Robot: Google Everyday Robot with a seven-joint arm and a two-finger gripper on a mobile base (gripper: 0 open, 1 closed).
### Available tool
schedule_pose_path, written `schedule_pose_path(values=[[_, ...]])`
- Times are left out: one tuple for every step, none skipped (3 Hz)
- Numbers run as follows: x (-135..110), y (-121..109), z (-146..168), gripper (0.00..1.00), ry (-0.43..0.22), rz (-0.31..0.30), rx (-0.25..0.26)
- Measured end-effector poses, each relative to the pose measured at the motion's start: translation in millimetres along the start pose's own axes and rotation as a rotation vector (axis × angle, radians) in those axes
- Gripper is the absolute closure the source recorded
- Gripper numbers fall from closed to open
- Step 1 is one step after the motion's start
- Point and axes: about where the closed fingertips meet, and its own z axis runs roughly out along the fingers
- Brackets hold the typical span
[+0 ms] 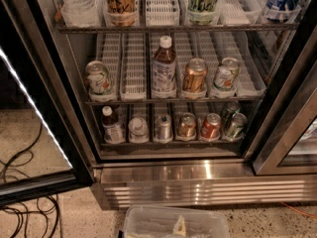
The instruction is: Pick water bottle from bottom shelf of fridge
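Observation:
The fridge [198,182] stands open, with a shiny louvred steel base. On the bottom shelf [173,144] the water bottle [137,129] stands second from the left, small and clear with a white cap. To its left is a white-capped bottle of dark drink [112,126]. To its right stand a silver can [163,127] and several more cans [211,126]. The gripper is just in view at the bottom edge.
The glass door [34,108] hangs open at the left with a lit strip along its edge. Black cables [25,202] lie on the floor at lower left. A clear plastic bin [173,223] sits at the bottom edge, in front of the fridge base. The upper shelves hold bottles and cans.

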Motion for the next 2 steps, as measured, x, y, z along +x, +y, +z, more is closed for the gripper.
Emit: schedule_pose_path(values=[[-30.6, -29.9, -5.9, 0.00, -0.077, -0.038, 0.094], [-30.7, -29.9, -5.9, 0.00, -0.077, -0.039, 0.094]])
